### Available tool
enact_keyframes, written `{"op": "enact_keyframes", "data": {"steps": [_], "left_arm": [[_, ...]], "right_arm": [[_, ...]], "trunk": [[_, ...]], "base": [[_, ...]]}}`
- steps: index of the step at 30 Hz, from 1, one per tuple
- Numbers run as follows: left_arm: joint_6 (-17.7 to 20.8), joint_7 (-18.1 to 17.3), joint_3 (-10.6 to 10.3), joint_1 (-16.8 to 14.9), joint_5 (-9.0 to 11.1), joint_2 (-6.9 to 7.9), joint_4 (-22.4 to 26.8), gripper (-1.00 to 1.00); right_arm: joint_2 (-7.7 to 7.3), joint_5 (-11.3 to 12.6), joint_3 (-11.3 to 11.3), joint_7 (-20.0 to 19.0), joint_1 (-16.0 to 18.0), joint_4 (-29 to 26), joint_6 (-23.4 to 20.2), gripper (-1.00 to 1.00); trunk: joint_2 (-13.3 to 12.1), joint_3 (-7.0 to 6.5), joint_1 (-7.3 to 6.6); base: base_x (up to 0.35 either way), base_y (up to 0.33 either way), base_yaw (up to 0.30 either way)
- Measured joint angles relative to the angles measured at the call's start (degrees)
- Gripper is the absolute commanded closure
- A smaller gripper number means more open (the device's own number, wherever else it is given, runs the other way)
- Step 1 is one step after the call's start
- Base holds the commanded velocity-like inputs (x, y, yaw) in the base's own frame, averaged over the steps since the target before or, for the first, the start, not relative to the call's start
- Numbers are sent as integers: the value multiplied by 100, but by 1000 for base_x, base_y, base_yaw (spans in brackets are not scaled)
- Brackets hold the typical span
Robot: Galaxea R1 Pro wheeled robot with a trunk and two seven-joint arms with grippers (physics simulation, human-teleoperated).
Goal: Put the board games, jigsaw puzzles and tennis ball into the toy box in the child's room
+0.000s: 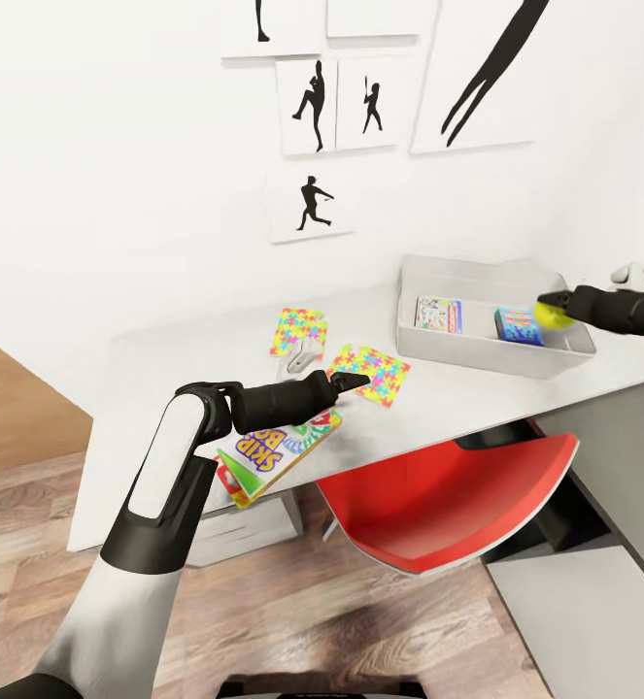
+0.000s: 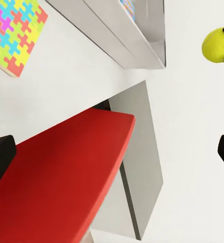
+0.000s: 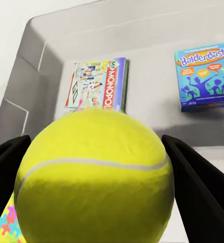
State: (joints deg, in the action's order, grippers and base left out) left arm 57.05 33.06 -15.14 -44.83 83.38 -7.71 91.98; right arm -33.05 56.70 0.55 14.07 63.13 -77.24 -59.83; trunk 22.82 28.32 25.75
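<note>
My right gripper (image 1: pixel 553 309) is shut on the yellow tennis ball (image 1: pixel 552 315), holding it over the right end of the light-grey toy box (image 1: pixel 482 357) on the table (image 1: pixel 166 388). In the right wrist view the ball (image 3: pixel 94 172) sits between the dark fingers (image 3: pixel 195 177). Inside the box lie the Monopoly box (image 3: pixel 99 86) and the small blue game box (image 3: pixel 203 76). My left gripper (image 1: pixel 354 381) is open, hovering at the edge of one jigsaw puzzle (image 1: pixel 375 374). The other puzzle (image 1: pixel 297 330) lies behind it. The Skip-Bo box (image 1: pixel 275 449) rests at the table's front edge under my left forearm.
A red chair (image 1: pixel 453 505) is tucked under the table in front of the toy box. The lower dark-grey cabinet (image 1: pixel 613 456) joins the table at the right. A small white object (image 1: pixel 300 361) lies between the puzzles. Wood floor (image 1: pixel 30 505) lies to the left.
</note>
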Motion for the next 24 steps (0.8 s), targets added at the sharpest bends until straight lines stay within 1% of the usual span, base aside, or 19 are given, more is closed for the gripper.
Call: {"op": "enact_keyframes", "data": {"steps": [6,9,10,14,15,18,24], "left_arm": [[-1,0,1,-2,1,0,0,-100],[1,0,1,-3,1,0,0,-100],[1,0,1,-3,1,0,0,-100],[4,0,3,-3,2,0,-1,-100],[4,0,3,-3,1,0,-1,-100],[5,0,1,-4,2,0,-1,-100],[6,0,0,-9,2,0,0,-100]], "right_arm": [[51,6,-9,-4,19,242,0,100],[157,10,-65,-4,33,406,0,100],[158,3,-66,-4,33,407,-1,100],[314,6,-206,-7,53,570,-9,100],[315,-2,-207,-7,53,571,-10,100],[377,0,-280,-7,73,627,-10,100],[414,-5,-327,-6,87,663,-10,100]], "trunk": [[0,0,0],[0,0,0],[0,0,0],[0,0,-1],[0,0,-1],[0,0,-2],[1,0,-3]], "base": [[2,-3,0],[1,-1,0],[0,0,0],[65,-1,0],[137,0,0],[188,0,0],[261,0,0]]}}
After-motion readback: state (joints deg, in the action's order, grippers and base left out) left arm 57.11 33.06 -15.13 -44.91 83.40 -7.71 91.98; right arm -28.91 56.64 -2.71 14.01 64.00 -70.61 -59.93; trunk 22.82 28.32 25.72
